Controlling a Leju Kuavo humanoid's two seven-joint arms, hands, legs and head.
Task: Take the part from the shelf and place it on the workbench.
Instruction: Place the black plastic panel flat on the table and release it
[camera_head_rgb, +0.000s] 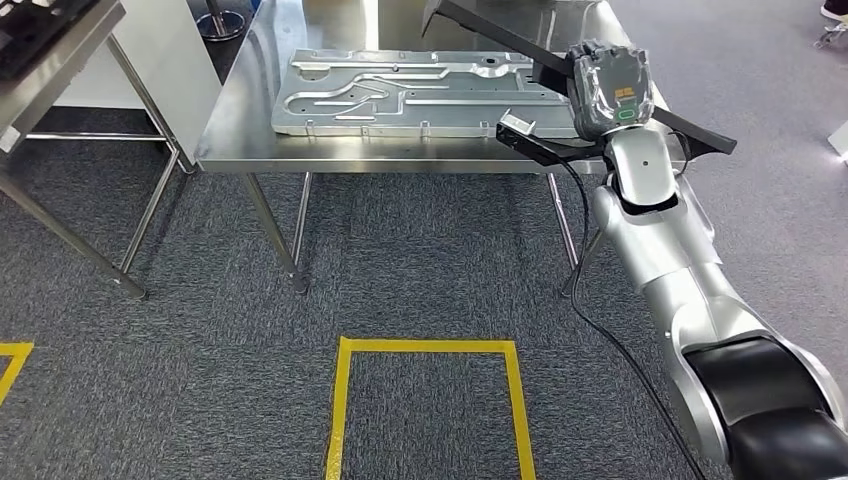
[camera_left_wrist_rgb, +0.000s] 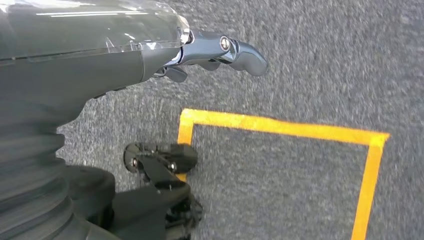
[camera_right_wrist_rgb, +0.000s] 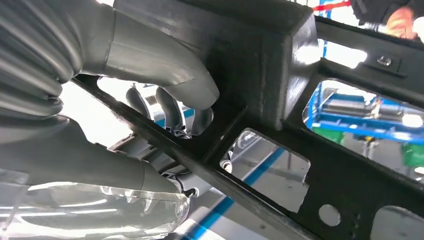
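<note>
Now, in the head view, the right hand (camera_head_rgb: 610, 88) holds the black part (camera_head_rgb: 560, 70) above the workbench (camera_head_rgb: 250, 150), beside a metal plate (camera_head_rgb: 410, 92): placing step; next, lower it. Left wrist view: left hand (camera_left_wrist_rgb: 220, 52) empty, fingers loosely extended. Right wrist view: fingers (camera_right_wrist_rgb: 170, 107) wrap the part's bar.

Metal panel (camera_head_rgb: 410, 92) on workbench (camera_head_rgb: 240, 130); part (camera_head_rgb: 560, 70) above its R end.

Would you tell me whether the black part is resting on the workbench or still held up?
Held up: the right hand grips the black part, which slants above the workbench.
</note>
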